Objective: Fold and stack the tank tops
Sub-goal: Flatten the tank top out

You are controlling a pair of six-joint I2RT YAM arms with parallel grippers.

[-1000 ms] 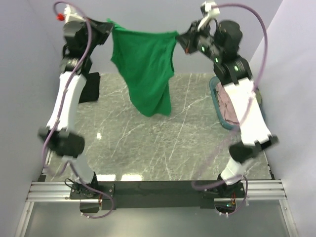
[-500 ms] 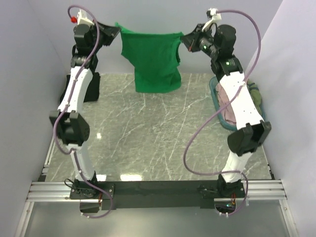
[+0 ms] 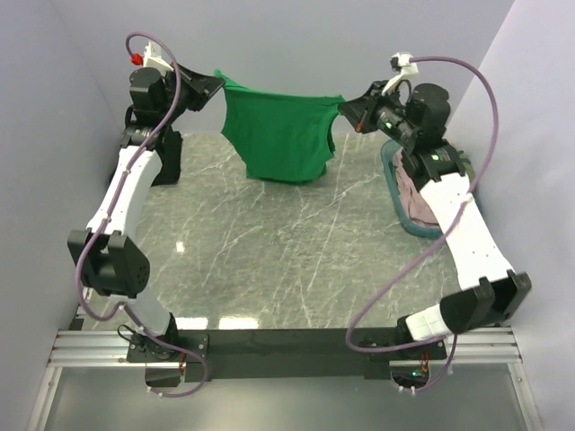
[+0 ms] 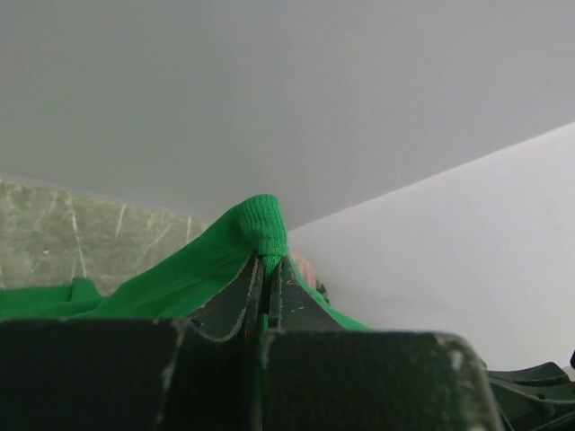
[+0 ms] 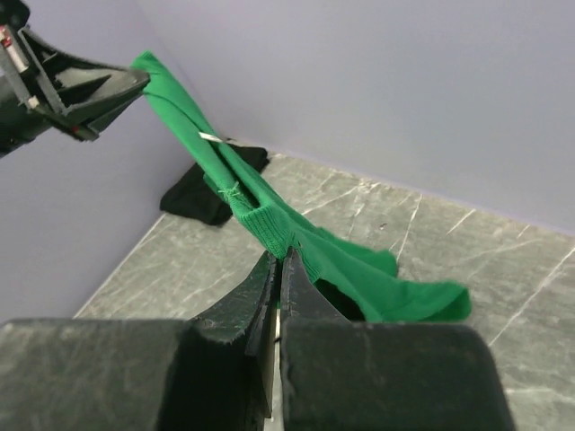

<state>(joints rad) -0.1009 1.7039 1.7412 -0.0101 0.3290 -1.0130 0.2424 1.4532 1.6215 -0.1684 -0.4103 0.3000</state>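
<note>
green tank top (image 3: 277,135) now hangs lower, right arm (image 3: 449,193) shifted toward 3 o'clock. left jaws and right jaws each clamp an upper edge, cloth spread at 12 o'clock.

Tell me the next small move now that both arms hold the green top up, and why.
Probably lower both arms together, drawing back so the green tank top lays flat on the table. The left gripper and right gripper each pinch an upper corner, the cloth hangs spread between them, its hem over the table's far end.
</note>
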